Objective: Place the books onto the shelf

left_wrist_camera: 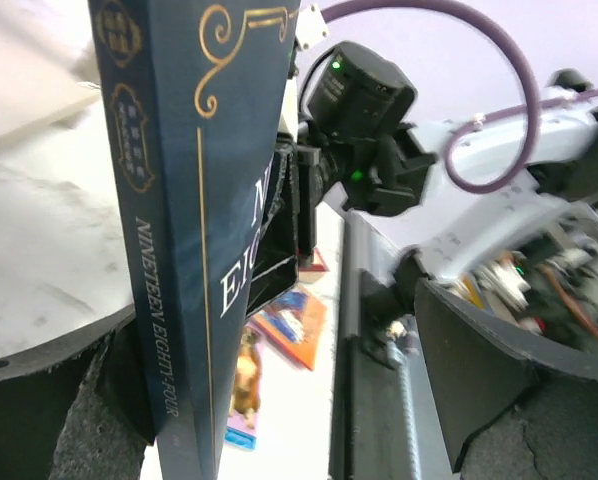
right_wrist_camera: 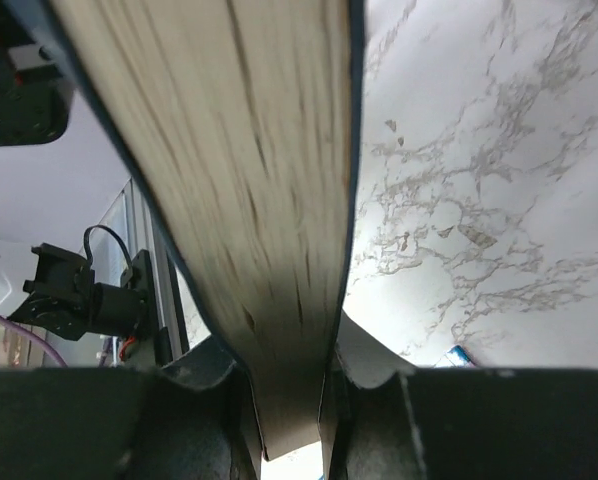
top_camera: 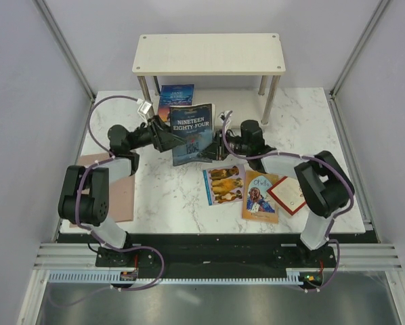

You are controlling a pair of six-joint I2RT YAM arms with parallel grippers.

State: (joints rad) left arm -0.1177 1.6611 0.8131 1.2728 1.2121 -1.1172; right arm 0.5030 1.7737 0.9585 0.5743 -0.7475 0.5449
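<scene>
The right claw pinches the dark blue book by its page edge, from 3 o'clock. The left claw (at 9 o'clock, by the spine) stands spread.

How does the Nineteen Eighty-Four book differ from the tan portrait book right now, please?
The Nineteen Eighty-Four book is dark blue; the tan portrait book is tan. The Nineteen Eighty-Four book is raised, clamped in the right gripper; the tan portrait book lies flat on the table, untouched. Neither is on the shelf.
</scene>
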